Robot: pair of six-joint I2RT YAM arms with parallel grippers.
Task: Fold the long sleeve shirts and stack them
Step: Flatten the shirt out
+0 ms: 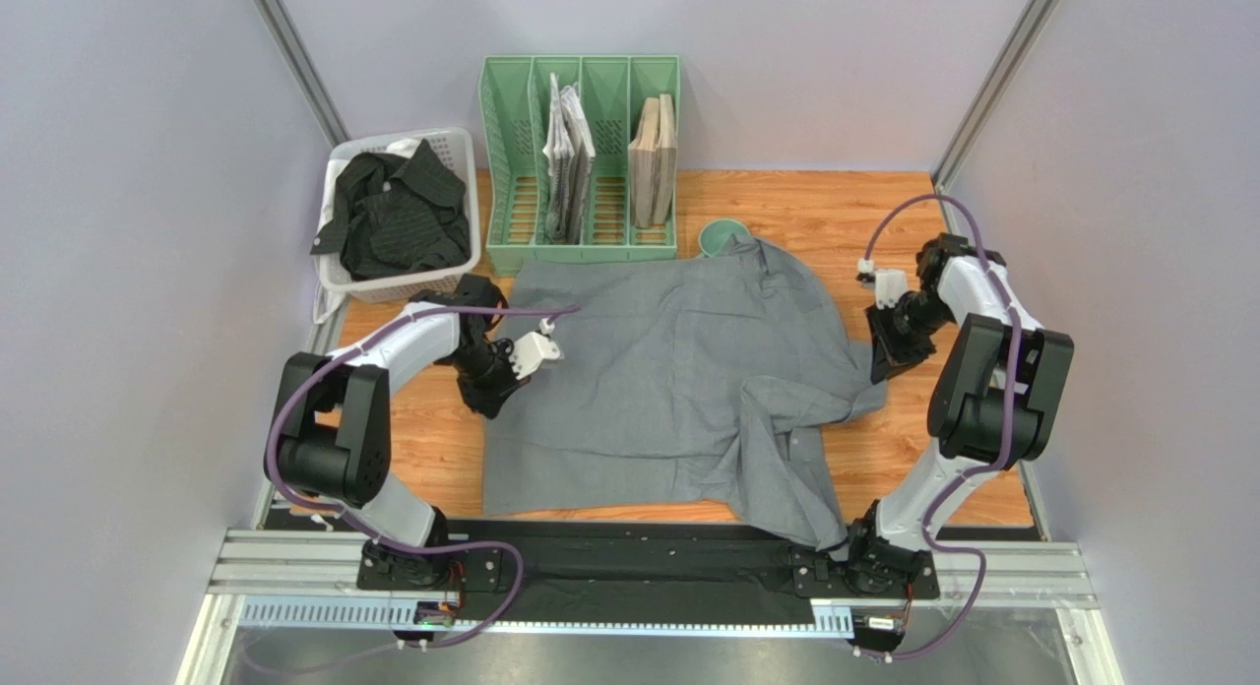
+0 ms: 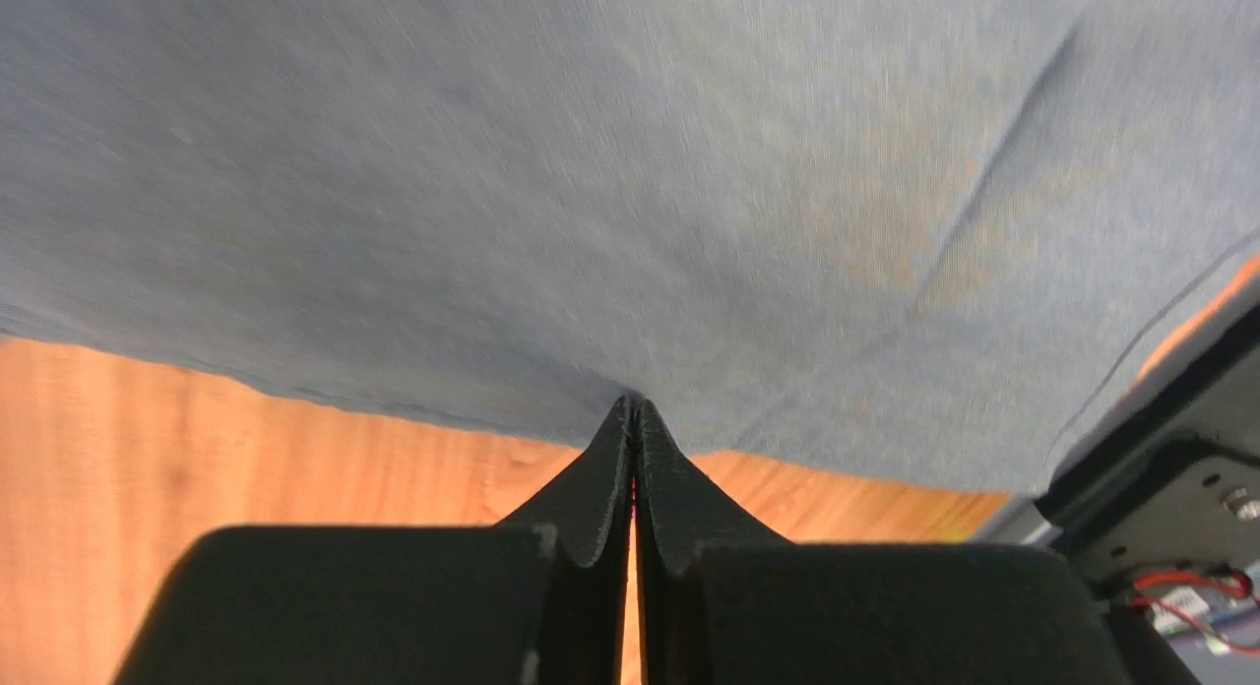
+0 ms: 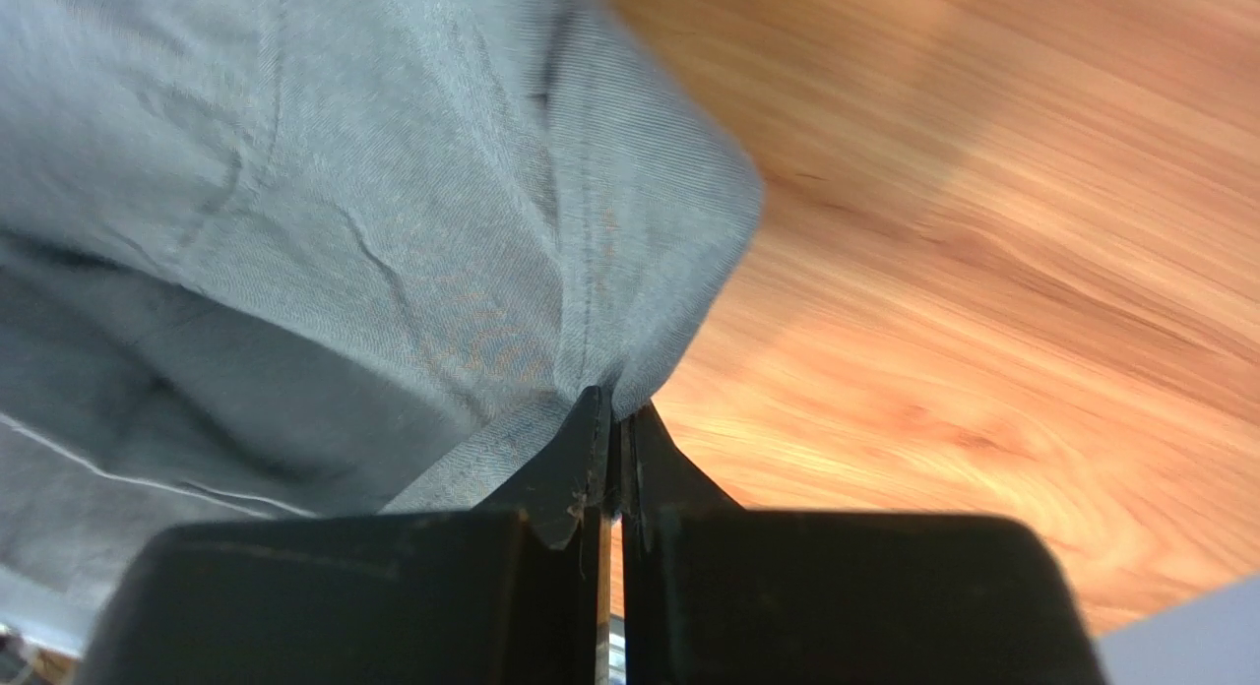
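Cloth fills most of both wrist views: the grey shirt [image 1: 681,375] lies spread across the middle of the wooden bench [image 1: 444,471], collar toward the far edge, hem along the near edge. A folded part of it trails over the near edge beside the right arm's base. The left gripper [image 2: 633,412] sits at the shirt's left side edge, its jaws pressed together with only a hairline gap and the cloth's border pinched between the tips. The right gripper [image 3: 614,420] is at the shirt's right side, jaws likewise closed tight on a bunched fold of the grey fabric, with bare wood just beyond it. The black shirt [image 1: 397,213] lies crumpled in a white basket [image 1: 392,290] at the far-left corner, well apart from both grippers. Beside the basket, against the far edge, stands a green file rack [image 1: 506,169] holding what look like folded clothes in its slots. A small teal object [image 1: 720,238] peeks out behind the collar, too hidden to identify.
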